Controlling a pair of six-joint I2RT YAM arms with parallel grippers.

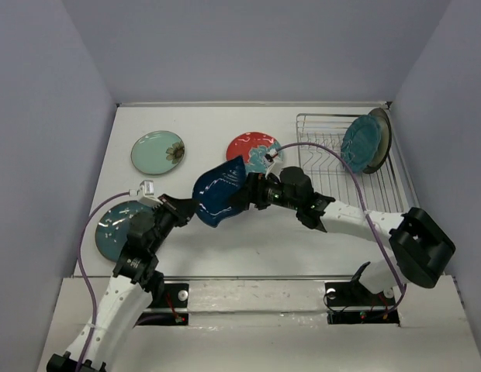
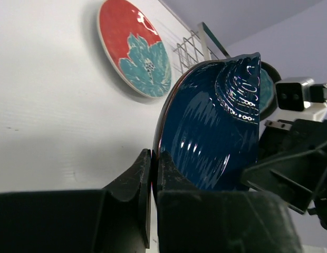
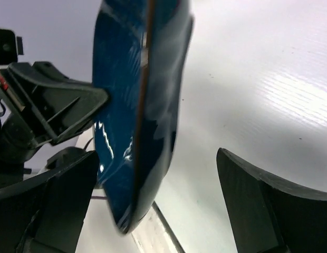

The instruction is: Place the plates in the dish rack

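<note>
The navy teardrop-shaped plate point(image 1: 219, 195) is held on edge above the table between the two arms. My left gripper point(image 1: 190, 208) is shut on its lower rim; in the left wrist view the gripper point(image 2: 153, 155) pinches the plate's point(image 2: 216, 132) rim. My right gripper point(image 1: 248, 192) is open at the plate's other end; in the right wrist view the gripper point(image 3: 157, 158) is wide open with the plate point(image 3: 121, 105) between its fingers, nearer the left one. The dish rack point(image 1: 333, 174) stands at the back right, holding the teal scalloped-rim plate point(image 1: 359, 145) and the cream plate point(image 1: 382, 128) upright.
The mint-green plate point(image 1: 157, 152) lies at the back left. The red plate point(image 1: 250, 147) lies just behind the right gripper and shows in the left wrist view point(image 2: 134, 47). The blue-teal round plate point(image 1: 116, 230) lies partly under my left arm.
</note>
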